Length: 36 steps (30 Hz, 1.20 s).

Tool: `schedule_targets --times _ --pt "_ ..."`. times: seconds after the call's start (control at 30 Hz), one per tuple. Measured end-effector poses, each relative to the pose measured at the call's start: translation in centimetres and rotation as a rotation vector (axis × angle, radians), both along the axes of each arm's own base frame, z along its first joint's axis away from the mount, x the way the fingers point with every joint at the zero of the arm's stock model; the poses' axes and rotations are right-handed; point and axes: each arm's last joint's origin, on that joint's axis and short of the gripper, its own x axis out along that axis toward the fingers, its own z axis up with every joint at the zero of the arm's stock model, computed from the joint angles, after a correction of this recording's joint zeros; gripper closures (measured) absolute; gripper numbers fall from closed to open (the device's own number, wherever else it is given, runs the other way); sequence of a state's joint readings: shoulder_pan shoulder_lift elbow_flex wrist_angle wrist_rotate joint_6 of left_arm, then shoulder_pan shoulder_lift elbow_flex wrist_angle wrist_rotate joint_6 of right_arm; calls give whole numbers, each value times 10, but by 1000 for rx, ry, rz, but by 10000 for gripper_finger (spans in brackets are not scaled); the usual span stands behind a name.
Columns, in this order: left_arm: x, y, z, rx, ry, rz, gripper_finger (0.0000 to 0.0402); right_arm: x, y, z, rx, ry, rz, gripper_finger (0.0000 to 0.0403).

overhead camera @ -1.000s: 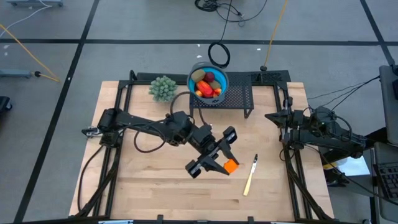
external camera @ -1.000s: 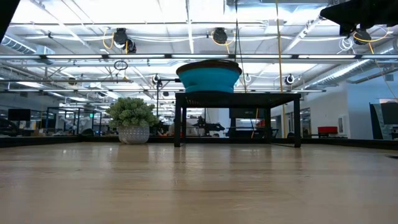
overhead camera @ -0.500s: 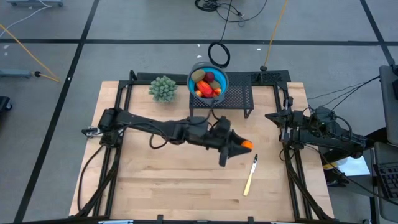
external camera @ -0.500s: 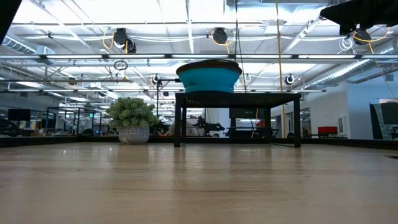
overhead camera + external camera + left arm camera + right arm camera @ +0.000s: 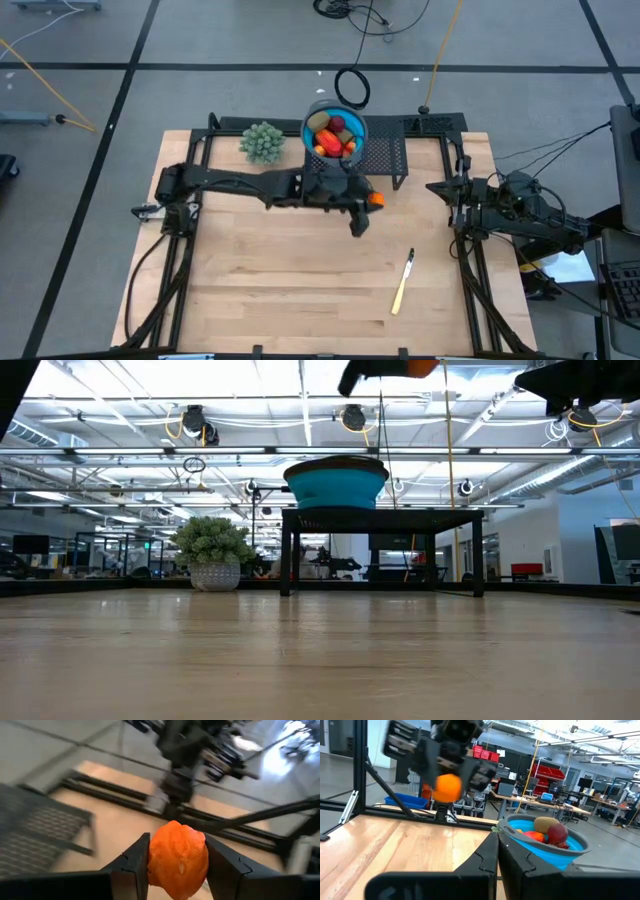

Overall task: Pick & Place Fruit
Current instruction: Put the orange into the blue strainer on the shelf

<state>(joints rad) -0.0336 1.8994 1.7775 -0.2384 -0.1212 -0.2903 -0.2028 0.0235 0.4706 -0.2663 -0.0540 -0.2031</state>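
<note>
My left gripper is shut on a small orange fruit piece in the air, just near-right of the black mesh stand. The low view catches the piece at its top edge. A round blue bowl stands on the stand. It holds a red-orange elongated piece, a dark red round one and an olive-green oval one. My right gripper waits shut at the table's right side. My left gripper pinches the orange piece at its two sides between the two fingers. The fingers point roughly level toward the table's right side. The piece is lifted clear of the table and sticks out past the fingertips.
A bushy pale-green plant ball sits on the table left of the bowl. A yellow-handled utensil lies on the wood toward the near right. Black frame rails border the tabletop. Bare wood fills the near middle.
My left gripper, shut on the orange piece throughout, has carried it from higher over the table's near middle down and toward the far edge, to beside the stand. It has turned from slanting down to pointing level rightward. It now shows in the low view.
</note>
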Motion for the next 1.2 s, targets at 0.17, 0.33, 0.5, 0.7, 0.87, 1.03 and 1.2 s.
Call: schedule_targets --times 0.17,0.33,0.5,0.7,0.87,1.03,1.2 --pt "-18 31 17 195 43 117 257 0 0 1 -1 -6 0 399" --pt "-35 63 34 356 83 227 257 0 0 1 -1 -5 0 399" --pt "-43 98 35 417 124 290 257 0 0 1 -1 -5 0 399" --pt "-49 131 27 403 175 290 257 0 0 1 46 -13 5 399" --pt "-56 145 22 396 246 301 257 0 0 1 64 -16 6 399" --pt "-54 150 15 386 275 268 257 0 0 1 57 -14 6 399" --pt "-47 155 -1 397 323 254 257 0 0 1 58 -14 5 399"
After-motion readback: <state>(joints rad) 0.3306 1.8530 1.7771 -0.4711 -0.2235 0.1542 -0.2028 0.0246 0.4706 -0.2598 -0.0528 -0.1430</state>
